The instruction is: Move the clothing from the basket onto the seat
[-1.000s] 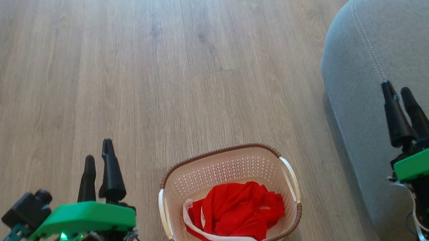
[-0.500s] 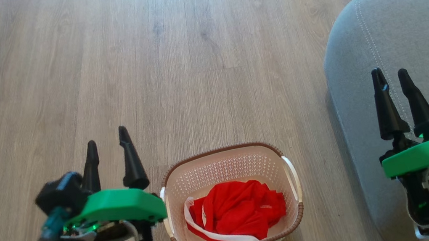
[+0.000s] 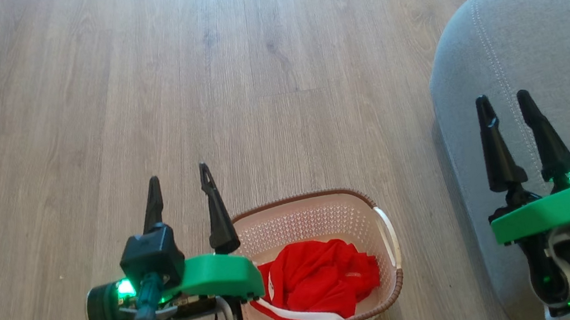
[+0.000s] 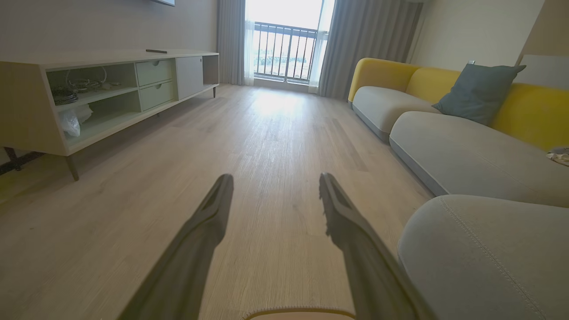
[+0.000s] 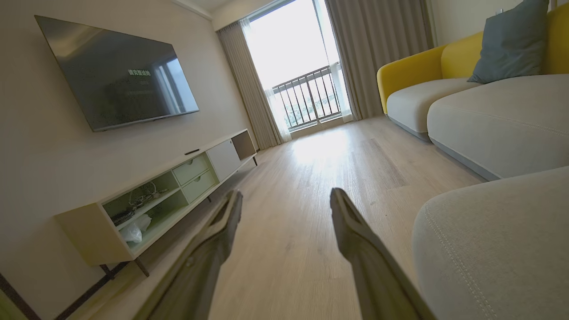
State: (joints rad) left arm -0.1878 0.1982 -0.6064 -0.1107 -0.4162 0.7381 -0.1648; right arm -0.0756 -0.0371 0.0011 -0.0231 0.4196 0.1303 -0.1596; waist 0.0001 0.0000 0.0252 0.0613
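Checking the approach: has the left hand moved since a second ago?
Yes. The left hand has shifted right, toward the basket, and now overlaps its left rim.

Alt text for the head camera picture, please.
A cream basket holding red clothing sits on a wooden floor beside a grey seat. The open left gripper hangs by the basket's left rim, the open right gripper over the seat.
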